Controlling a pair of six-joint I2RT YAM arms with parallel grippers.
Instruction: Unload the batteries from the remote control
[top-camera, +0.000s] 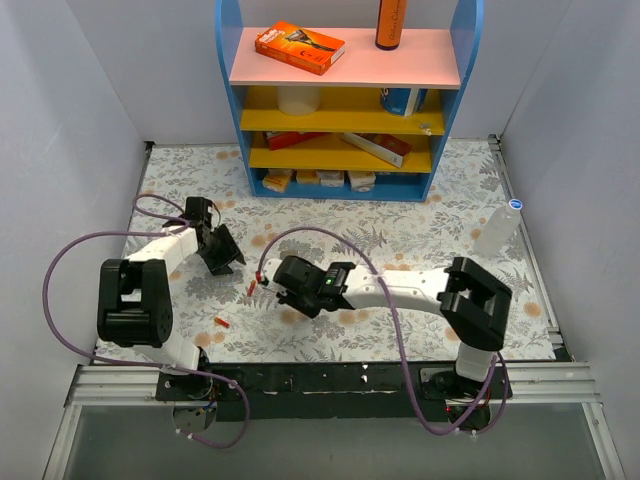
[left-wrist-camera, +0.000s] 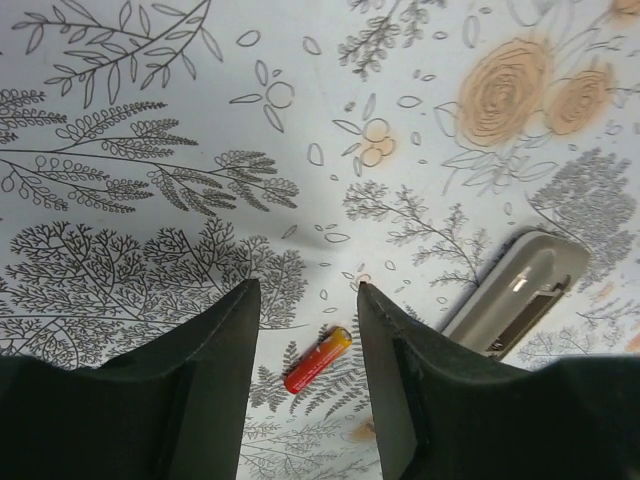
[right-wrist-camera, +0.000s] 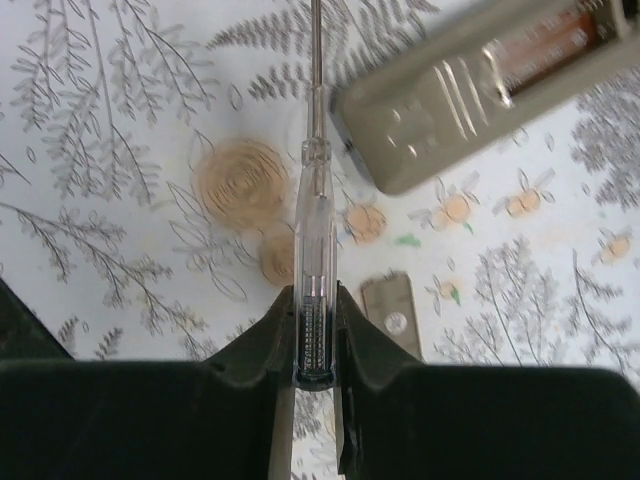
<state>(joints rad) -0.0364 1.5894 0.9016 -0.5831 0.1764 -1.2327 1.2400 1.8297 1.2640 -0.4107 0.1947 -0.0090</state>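
The grey remote control (right-wrist-camera: 440, 100) lies recess-up just right of the shaft of a clear screwdriver (right-wrist-camera: 314, 200). My right gripper (right-wrist-camera: 315, 290) is shut on the screwdriver's handle. The recess is empty, and one red battery (right-wrist-camera: 545, 45) lies loose on the cloth. Another battery (left-wrist-camera: 318, 360) lies loose on the floral cloth, on the table under the gap of my open left gripper (left-wrist-camera: 305, 295), which touches nothing. The remote control (left-wrist-camera: 520, 285) also shows to the right of that gripper. In the top view the left gripper (top-camera: 224, 258) is left of the right gripper (top-camera: 278, 280), and one loose battery (top-camera: 222, 322) lies nearer the front.
A small flat grey plate (right-wrist-camera: 393, 315) lies on the cloth right of the right fingers. A blue shelf unit (top-camera: 340, 110) stands at the back. A clear bottle (top-camera: 498, 230) lies at the right. White walls close both sides.
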